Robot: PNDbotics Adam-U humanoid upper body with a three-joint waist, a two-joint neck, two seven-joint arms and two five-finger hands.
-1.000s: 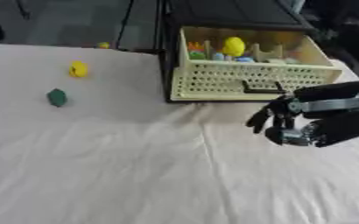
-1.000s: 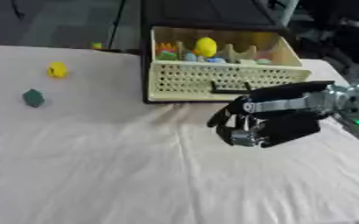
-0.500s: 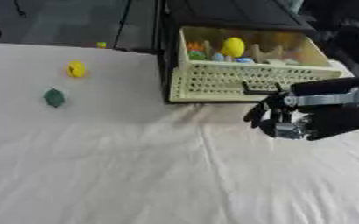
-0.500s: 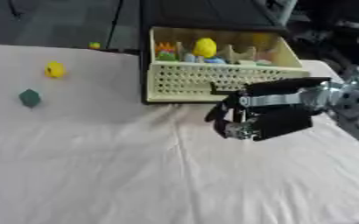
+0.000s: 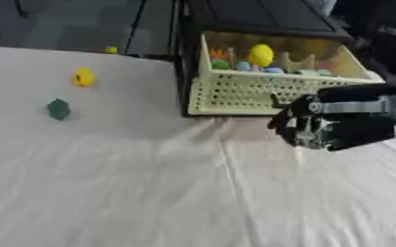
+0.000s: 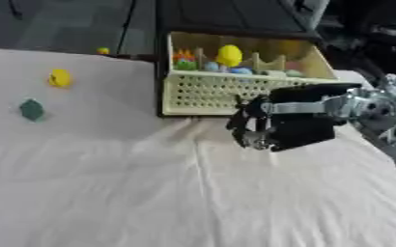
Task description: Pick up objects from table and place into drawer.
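A cream perforated drawer [image 5: 235, 94] stands open at the table's far right, holding a yellow egg-shaped thing [image 5: 261, 54] and several small coloured pieces. My right hand [image 5: 307, 128], black, hovers just in front of the drawer's front panel with fingers drooping loosely, and I see nothing in them. On the left of the white cloth lie a small yellow object [image 5: 83, 77] and a dark green object [image 5: 59, 109], far from the hand. My left hand shows in neither view.
A tiny yellow thing [image 5: 110, 49] sits beyond the table's far edge. The drawer slides out of a dark cabinet [image 5: 261, 17] behind it. The white cloth [image 5: 150, 193] is wrinkled below the drawer.
My right hand has shifted slightly left, closer to the drawer's front. The objects on the cloth have stayed put.
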